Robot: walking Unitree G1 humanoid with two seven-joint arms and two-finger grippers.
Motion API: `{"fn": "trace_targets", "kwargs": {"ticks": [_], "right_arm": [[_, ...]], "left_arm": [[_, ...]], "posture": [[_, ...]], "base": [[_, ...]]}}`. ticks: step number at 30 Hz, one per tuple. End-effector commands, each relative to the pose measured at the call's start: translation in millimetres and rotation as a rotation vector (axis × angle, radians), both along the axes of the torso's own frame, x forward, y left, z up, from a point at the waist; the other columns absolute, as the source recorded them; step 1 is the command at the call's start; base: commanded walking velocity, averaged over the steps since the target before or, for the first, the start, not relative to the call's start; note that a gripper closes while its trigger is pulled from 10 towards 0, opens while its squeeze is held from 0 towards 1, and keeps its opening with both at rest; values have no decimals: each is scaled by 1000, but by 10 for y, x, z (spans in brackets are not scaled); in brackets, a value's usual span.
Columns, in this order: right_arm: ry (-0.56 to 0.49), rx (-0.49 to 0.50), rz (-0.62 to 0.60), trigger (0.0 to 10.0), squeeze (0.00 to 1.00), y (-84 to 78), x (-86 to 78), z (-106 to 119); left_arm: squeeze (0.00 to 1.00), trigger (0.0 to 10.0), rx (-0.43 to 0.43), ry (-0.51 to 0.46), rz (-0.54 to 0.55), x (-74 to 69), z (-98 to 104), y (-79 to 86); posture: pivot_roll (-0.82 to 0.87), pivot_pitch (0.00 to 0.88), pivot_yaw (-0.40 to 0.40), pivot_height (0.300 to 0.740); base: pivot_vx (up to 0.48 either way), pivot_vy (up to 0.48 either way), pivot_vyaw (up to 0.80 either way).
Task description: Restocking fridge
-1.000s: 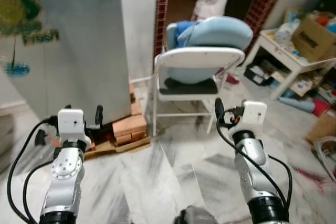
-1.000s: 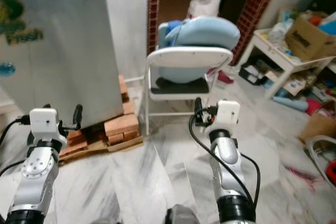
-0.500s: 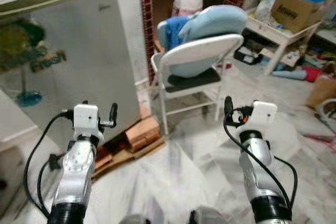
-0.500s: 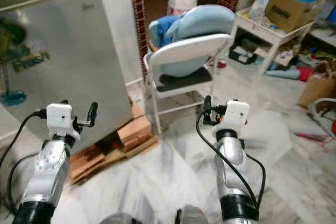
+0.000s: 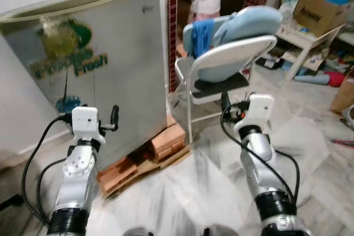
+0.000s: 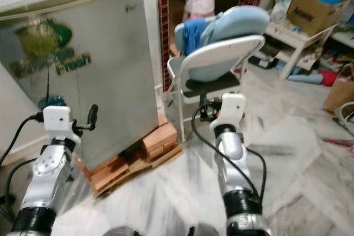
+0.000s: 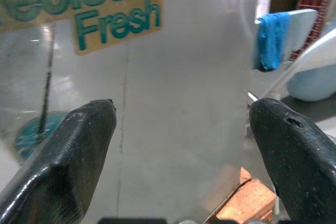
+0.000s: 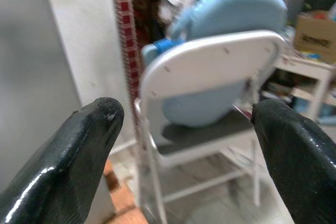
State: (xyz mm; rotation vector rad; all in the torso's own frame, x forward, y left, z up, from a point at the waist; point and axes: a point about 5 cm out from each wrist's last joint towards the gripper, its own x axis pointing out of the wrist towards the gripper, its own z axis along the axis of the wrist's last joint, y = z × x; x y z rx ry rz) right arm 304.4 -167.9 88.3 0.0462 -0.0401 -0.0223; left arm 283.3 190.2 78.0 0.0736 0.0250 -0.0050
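A boxy grey fridge [image 5: 94, 75] with a smooth metal door, closed, bears a green "Fresh" sticker [image 5: 69, 62] and stands on stacked bricks. The left gripper [image 7: 181, 145] hovers just before the fridge door, its rubbery black fingers spread apart around nothing. To the fridge's right, the right gripper [image 8: 184, 145], fingers also apart and empty, faces a white folding chair [image 5: 232, 64] holding a rounded pale-blue cushion [image 5: 243, 29]. The floor is veined marble [image 5: 221, 192].

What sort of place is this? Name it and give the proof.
Most likely a lived-in home room: a fridge raised on bricks, a folding chair holding a blue cushion, and a cluttered white table.
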Motion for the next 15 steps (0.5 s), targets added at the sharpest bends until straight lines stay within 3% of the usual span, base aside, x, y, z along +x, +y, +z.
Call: {"fn": "trace_targets", "kwargs": {"ticks": [1,15], "right_arm": [[24,3,-20,10000,0,-61,-42,-73],[42,-17,-14,10000,0,-113,-53,-118]], "left_arm": [[0,10000,-3,4,-20,-9,-11,-56],[0,10000,-16,20,-23,-79,-70,-100]], "posture": [[-16,0,21,740],[-7,0,-3,740]], "base": [[0,480,0],[0,480,0]]}}
